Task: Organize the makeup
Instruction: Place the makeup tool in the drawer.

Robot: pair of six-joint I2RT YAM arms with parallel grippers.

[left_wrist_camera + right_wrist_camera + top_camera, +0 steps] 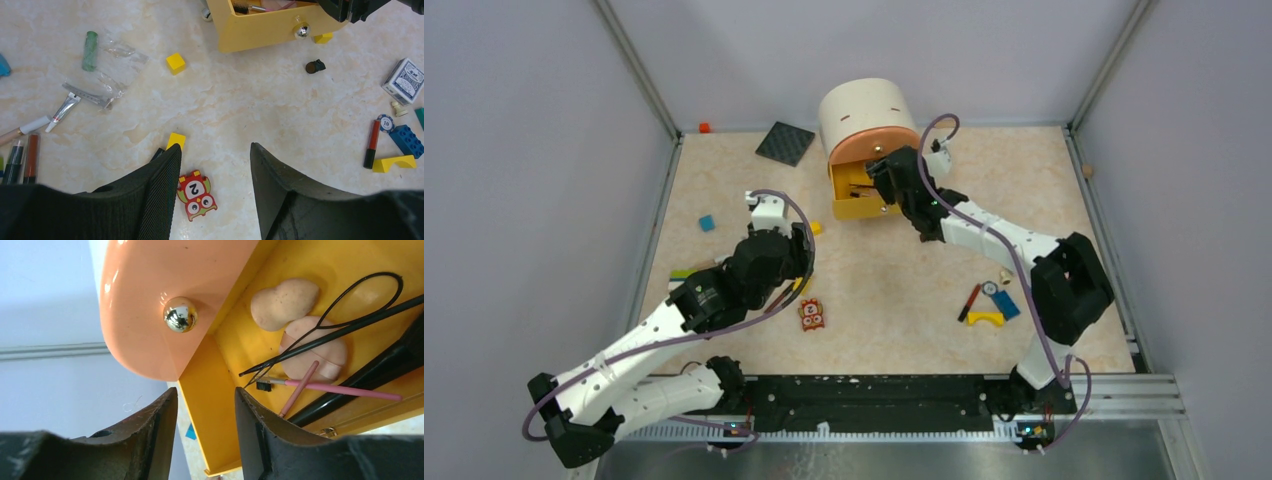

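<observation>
Lying in glossy yellow drawer (210, 385): rounded peach sponges (284, 302)

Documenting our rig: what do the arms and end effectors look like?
The left arm and right arm: white links, black joints, a thin purplish cable looping along each. The left end effector and right end effector each have two broad black fingers tapering to tips; the left's inner pad is mesh-textured.
</observation>
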